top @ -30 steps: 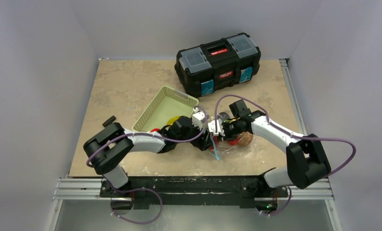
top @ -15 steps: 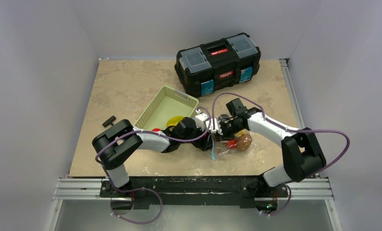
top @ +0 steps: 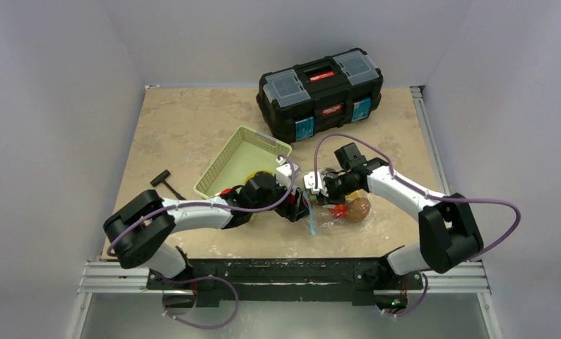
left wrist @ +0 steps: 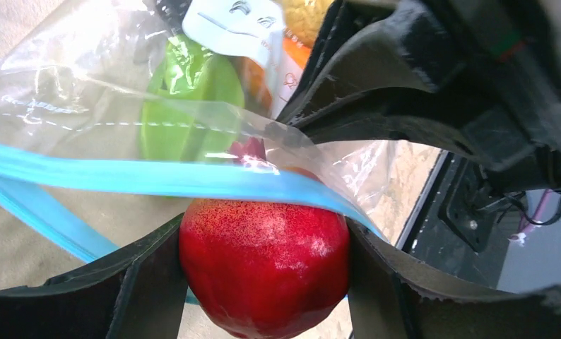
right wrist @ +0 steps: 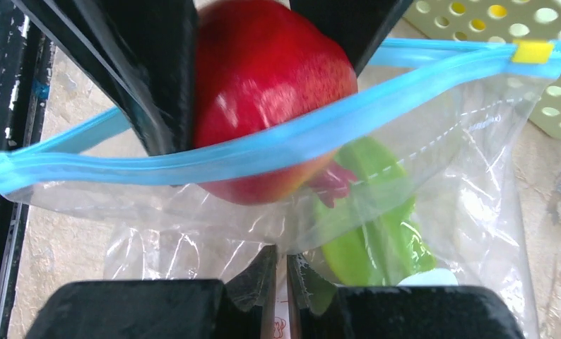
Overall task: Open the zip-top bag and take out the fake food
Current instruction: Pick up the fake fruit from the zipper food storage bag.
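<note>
The clear zip-top bag [top: 334, 212] with its teal-blue zip strip [right wrist: 193, 159] lies in front of the arms, its mouth open. My left gripper [left wrist: 263, 261] is shut on a red fake pomegranate [left wrist: 263, 261] at the bag's mouth; the pomegranate also shows in the right wrist view [right wrist: 267, 85]. My right gripper [right wrist: 280, 256] is shut on a fold of the bag's plastic wall. A green fake vegetable [right wrist: 369, 226] lies inside the bag. In the top view a brown piece [top: 357, 208] and a red piece [top: 340, 210] show through the bag. The left gripper [top: 299, 208] meets the right gripper [top: 314, 185] over it.
A pale green lattice basket [top: 242, 159] stands just left of the bag, with a yellow piece [top: 256, 175] at its near end. A black toolbox [top: 320, 92] stands at the back. A small black tool [top: 166, 182] lies at the left.
The left arm has drawn back to the left, its elbow lower, uncovering the black tool. The right gripper stays pinched on the bag. The bag has shifted slightly.
</note>
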